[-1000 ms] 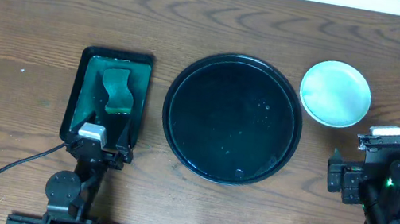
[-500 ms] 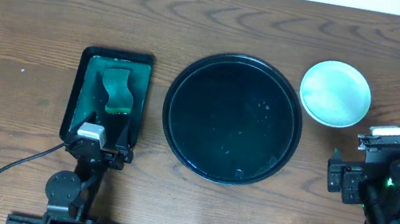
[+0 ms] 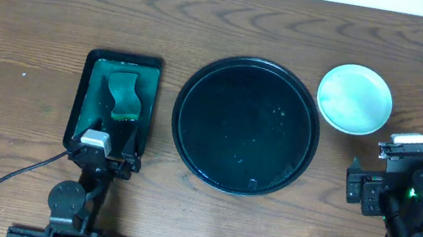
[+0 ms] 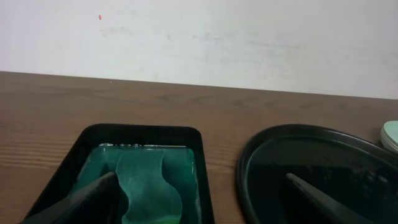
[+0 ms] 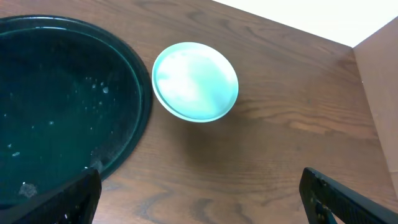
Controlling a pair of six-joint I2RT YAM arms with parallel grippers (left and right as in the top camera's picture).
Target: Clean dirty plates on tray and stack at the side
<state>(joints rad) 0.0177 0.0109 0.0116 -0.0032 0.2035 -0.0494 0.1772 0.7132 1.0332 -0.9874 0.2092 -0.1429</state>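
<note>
One plate stack [image 5: 195, 81] beyond right pincer [image 5: 199, 191]

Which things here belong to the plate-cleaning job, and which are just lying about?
Belong to the job:
stacked pale-mint plates
round black tray
green sponge
rectangular dark green tray holding the sponge

Just lying about:
no loose item shows; apart from the job's things there is only the wooden table
</note>
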